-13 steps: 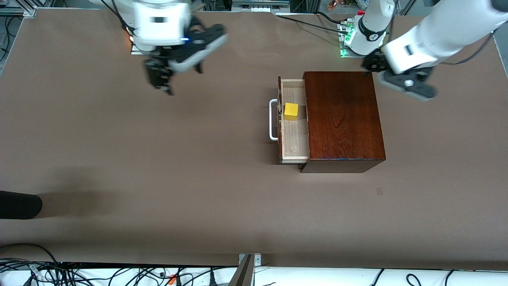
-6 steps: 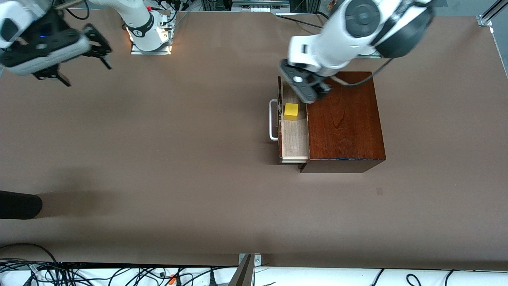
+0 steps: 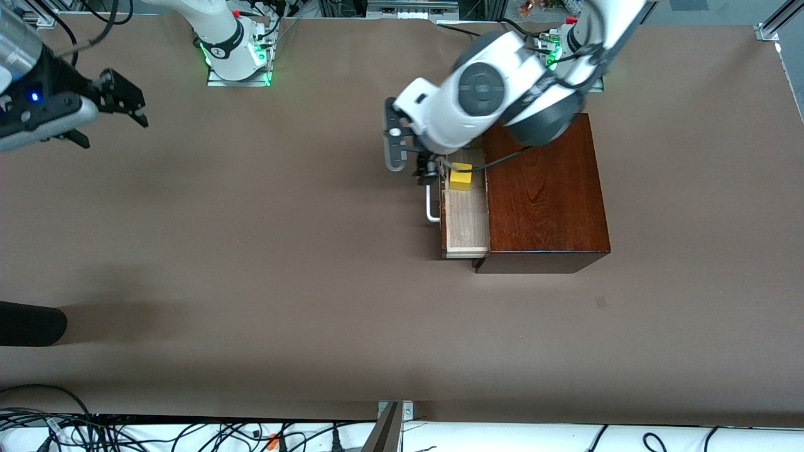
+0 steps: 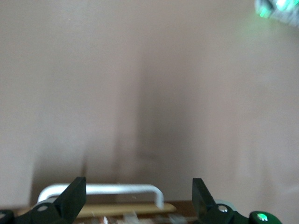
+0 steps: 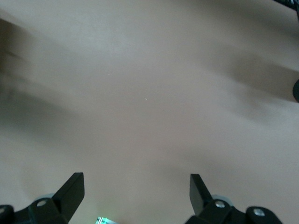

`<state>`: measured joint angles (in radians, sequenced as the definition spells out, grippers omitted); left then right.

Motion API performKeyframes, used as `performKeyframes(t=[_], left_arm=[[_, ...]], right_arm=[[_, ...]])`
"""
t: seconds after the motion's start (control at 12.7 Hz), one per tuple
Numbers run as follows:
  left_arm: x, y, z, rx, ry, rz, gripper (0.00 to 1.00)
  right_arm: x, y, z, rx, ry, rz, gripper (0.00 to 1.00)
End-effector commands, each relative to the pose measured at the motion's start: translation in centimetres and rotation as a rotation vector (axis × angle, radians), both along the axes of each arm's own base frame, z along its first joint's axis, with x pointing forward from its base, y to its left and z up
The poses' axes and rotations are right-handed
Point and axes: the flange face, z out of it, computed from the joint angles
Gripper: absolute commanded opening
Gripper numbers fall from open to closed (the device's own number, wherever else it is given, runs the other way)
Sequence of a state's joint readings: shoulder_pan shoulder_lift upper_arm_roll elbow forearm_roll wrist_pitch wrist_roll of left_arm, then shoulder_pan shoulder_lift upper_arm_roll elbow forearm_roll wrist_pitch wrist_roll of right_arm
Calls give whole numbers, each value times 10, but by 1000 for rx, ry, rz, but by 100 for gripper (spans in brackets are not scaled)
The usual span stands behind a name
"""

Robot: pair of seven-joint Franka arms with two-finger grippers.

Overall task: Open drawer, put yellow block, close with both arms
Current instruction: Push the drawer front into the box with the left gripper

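The drawer [image 3: 466, 220] stands pulled out of the dark mahogany box [image 3: 543, 188]. The yellow block [image 3: 460, 177] sits in its pale tray, close to the drawer front. My left gripper [image 3: 422, 171] is open, low over the white handle [image 3: 431, 210], next to the block. In the left wrist view the handle [image 4: 100, 189] lies between my open left gripper's [image 4: 138, 196] fingers [image 4: 74, 193], not gripped. My right gripper [image 3: 116, 135] is open and empty above bare table at the right arm's end. The right wrist view shows mostly table past my right gripper [image 5: 135, 191].
A black object [image 3: 31, 323] pokes in at the right arm's end of the table, nearer the front camera. Cables [image 3: 188, 433] run along the table's front edge. The two arm bases [image 3: 235, 56] stand along the back edge.
The left arm swung from beside the box across it and down to the drawer handle. The right arm swung out to its end of the table. Drawer and block have not moved.
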<state>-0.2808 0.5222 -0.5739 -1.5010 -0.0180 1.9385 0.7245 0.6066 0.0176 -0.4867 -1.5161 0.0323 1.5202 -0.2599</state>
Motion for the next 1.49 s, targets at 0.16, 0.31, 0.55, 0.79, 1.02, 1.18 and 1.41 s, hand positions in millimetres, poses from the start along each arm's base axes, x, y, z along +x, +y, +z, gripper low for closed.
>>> performKeyframes(t=[0.16, 0.31, 0.55, 0.79, 1.02, 1.18, 1.41], left_arm=[[6, -31, -58, 72, -128, -135, 100], [5, -33, -74, 115, -155, -157, 100], [15, -20, -91, 176, -183, -153, 100], [27, 0, -106, 230, -162, -134, 100], [27, 31, -119, 351, -34, -138, 100], [25, 36, -118, 383, -21, -146, 100], [36, 60, -117, 424, 14, -119, 100]], right_arm=[[-11, -12, -16, 25, -13, -83, 100], [-10, -4, -14, 16, -28, -112, 100], [-12, -5, -12, 26, -16, -178, 100], [-10, -16, -16, 22, 5, -241, 100], [-5, -21, -15, 17, -2, -255, 100], [-6, -26, -2, 17, -21, -259, 100], [1, -42, 3, 29, -46, -297, 100]])
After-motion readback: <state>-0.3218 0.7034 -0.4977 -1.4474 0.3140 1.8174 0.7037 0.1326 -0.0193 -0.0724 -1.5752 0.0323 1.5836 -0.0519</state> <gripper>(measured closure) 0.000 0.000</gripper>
